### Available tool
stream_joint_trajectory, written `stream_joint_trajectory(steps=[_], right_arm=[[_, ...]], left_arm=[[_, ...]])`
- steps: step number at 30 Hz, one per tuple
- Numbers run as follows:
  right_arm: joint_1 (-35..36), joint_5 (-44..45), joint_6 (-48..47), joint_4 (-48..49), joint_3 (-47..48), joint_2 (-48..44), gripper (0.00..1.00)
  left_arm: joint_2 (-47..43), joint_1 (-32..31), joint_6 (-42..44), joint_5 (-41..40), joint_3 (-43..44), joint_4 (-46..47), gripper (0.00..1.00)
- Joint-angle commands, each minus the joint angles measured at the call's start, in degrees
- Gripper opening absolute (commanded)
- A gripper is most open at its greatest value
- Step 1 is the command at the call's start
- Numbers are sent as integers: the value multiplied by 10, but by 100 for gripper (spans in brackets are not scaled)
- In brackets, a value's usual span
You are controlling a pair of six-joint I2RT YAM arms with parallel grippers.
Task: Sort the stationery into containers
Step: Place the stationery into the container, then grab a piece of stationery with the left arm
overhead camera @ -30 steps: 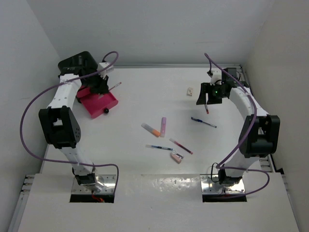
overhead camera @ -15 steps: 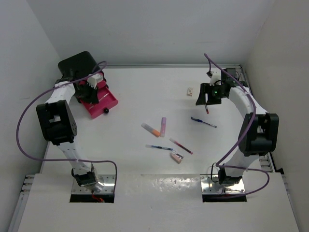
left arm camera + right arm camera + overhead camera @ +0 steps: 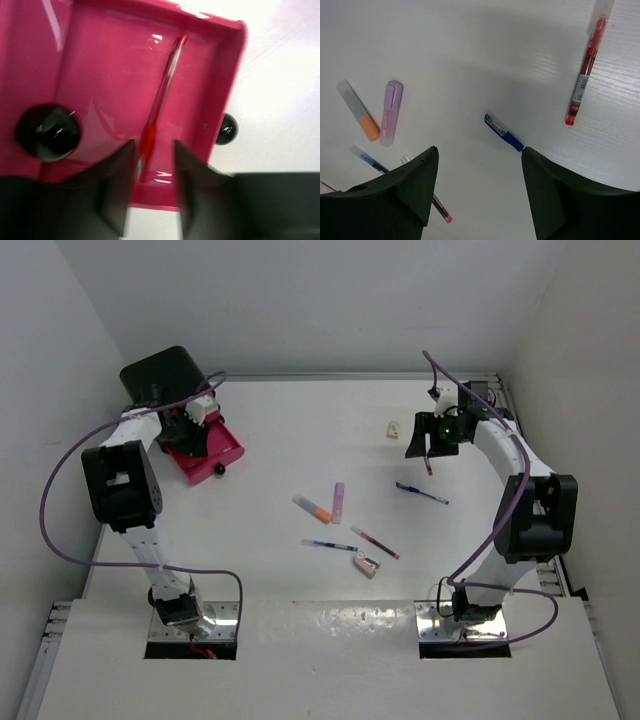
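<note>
- White table (image 3: 300,430), faintly wood-grained in the right wrist view, glossy along its near edge.
- Plain white walls (image 3: 320,300) close it in on three sides.

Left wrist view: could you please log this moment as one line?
left pincer open above pink drawer | red pen lying in drawer | right pincer open, empty, above blue pen

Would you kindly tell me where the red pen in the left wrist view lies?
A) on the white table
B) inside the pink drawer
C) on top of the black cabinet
B: the red pen lies on the floor of the pink drawer, within its walls.
</note>
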Motion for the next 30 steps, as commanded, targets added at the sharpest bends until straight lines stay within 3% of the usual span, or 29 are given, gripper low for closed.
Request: stream_joint_trajectory(steps=[1,4,11,13,17,23,30], right_arm=[[2,-8,0,15,10,-15,67],[5,-9,-4,12,8,-20,67],[6,-4,-16,3,-22,-53,67],[4,-2,-18,1,-44,-69,67],[2,3,-18,-5,-61,-93,67],[-7,11,-22,-18,-55,-102,67],[-34,-22,-41,-60,-65,-115,66]], left_arm=[[-37,-15,18,22,9,-8,47],[-70,-31,38,57,8,-26,59],[-194,-130,100,111,-51,-58,55],[-223,-231,119,105,-91,-77,53],[-231,-334,110,108,-120,-87,48],[-236,-468,62,56,-196,-17,47],[-209,-559,-11,-12,-228,77,47]])
